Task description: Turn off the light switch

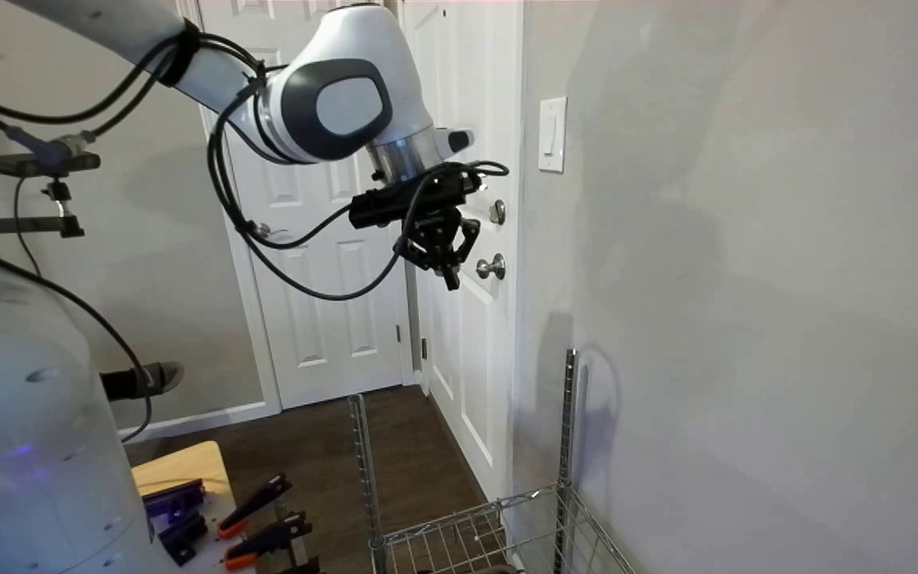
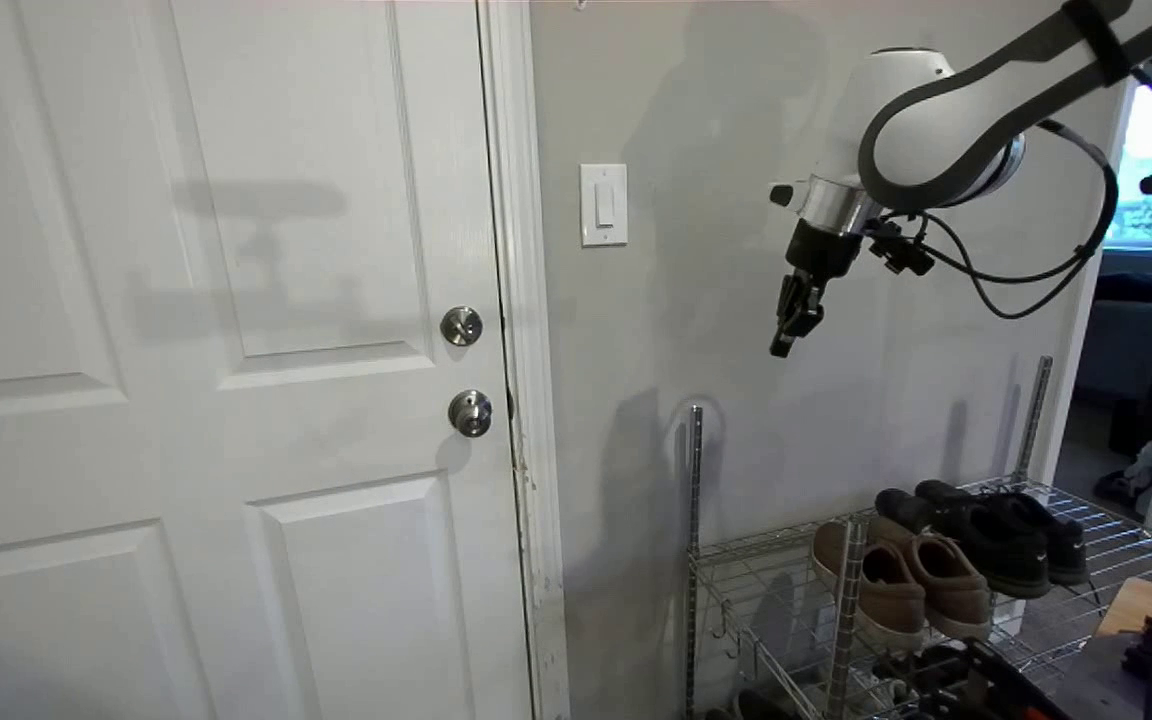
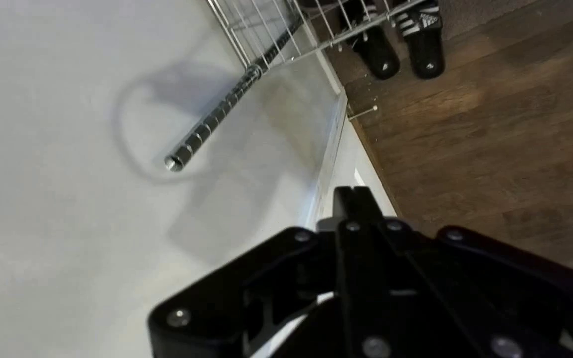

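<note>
The light switch, a white upright wall plate with a tall paddle, shows in both exterior views (image 1: 552,135) (image 2: 604,205). It is on the grey wall beside the door frame. It is out of the wrist view. My gripper (image 1: 452,279) is black and points downward, apart from the wall plate. In an exterior view my gripper (image 2: 783,345) is right of the switch, with its fingertips lower than the plate. In the wrist view the fingertips (image 3: 353,190) are together with nothing between them. Whether the paddle is up or down is too small to tell.
The white door (image 2: 336,430) has a round knob (image 2: 470,413) and a deadbolt (image 2: 461,326). A wire rack (image 2: 766,545) with upright posts (image 1: 567,430) stands against the wall below my gripper and holds shoes (image 2: 946,580). Cables (image 1: 331,296) loop from the arm.
</note>
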Action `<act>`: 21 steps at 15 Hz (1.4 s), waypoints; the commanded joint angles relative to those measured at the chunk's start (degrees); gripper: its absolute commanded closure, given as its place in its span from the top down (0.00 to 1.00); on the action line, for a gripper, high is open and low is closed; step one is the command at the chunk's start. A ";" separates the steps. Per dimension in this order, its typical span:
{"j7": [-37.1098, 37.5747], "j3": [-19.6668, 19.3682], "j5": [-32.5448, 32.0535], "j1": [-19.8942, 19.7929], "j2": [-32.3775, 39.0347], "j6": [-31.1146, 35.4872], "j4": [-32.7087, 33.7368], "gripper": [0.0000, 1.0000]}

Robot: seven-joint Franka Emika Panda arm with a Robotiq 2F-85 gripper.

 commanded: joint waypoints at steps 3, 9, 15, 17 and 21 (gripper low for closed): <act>-5.35 0.06 1.89 4.23 -3.08 15.12 -2.89 0.03; -2.55 1.01 0.79 3.52 -1.87 13.44 -1.41 0.03; -2.67 0.93 0.80 3.52 -1.87 13.46 -1.41 0.03; -4.13 0.15 1.35 4.87 -0.88 16.12 -1.14 0.02; -7.58 -3.41 4.55 13.10 4.72 31.66 0.67 0.03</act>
